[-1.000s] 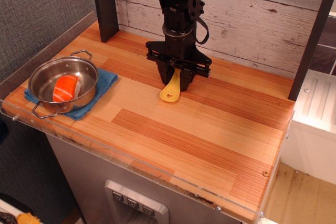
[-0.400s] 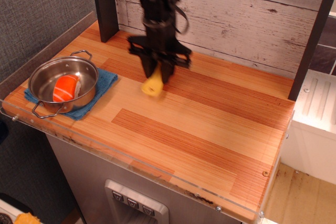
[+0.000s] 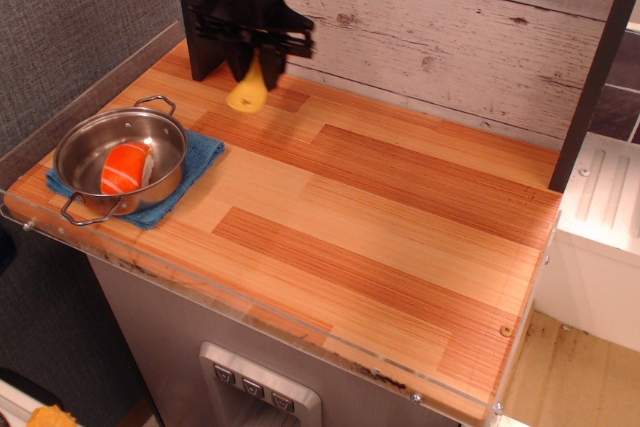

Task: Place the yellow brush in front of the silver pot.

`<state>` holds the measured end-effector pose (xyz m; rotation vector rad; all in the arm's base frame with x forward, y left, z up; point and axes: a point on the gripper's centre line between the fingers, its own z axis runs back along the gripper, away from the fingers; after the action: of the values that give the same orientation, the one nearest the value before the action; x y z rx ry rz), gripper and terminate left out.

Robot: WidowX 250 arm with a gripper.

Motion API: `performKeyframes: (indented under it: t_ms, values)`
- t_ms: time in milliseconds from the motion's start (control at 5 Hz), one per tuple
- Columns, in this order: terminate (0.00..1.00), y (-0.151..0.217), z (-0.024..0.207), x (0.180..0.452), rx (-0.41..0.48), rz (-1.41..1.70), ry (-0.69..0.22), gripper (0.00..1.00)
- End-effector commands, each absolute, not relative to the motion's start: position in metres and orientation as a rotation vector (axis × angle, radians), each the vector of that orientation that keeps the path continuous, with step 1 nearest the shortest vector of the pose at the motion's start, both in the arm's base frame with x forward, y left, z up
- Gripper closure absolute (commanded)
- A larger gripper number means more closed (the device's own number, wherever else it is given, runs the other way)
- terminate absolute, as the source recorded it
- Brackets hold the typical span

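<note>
**Gripper carrying the yellow brush to the back left of the table**

Since a second ago the arm has been swinging left and towards the back wall, taking the brush from the middle of the table to the rear left corner. Now the gripper [image 3: 252, 59] is hanging by the dark upright post [image 3: 200, 17], pointing down at a slight tilt, with its cross-bar lying level and its body rising out of the top of the view. Its fingers are closing on the yellow brush [image 3: 248, 92], which is dangling below them with its rounded end lowest and is looking slightly blurred. That end is hovering above the wooden table [image 3: 400, 217], not touching it as far as can be told. The bristles are not showing.

The silver pot [image 3: 120, 157] is sitting near the front left corner on a blue cloth [image 3: 200, 157], well apart from the brush, which is hanging behind it and to the right. An orange and white object [image 3: 126, 168] is lying inside the pot. The whitewashed plank wall [image 3: 450, 27] is running along the back
</note>
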<state>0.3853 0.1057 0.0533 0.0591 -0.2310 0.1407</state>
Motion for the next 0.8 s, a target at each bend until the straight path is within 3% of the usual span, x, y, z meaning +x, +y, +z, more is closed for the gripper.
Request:
performKeyframes:
  t_ms: [0,400,600]
  values:
    - [0.00,0.136,0.046,0.400,0.090,0.150,-0.215,1.00]
    - [0.00,0.150,0.028,0.406,0.095,0.147,-0.179,1.00]
    - [0.00,0.151,0.029,0.406,0.088,0.105,-0.171,0.00]
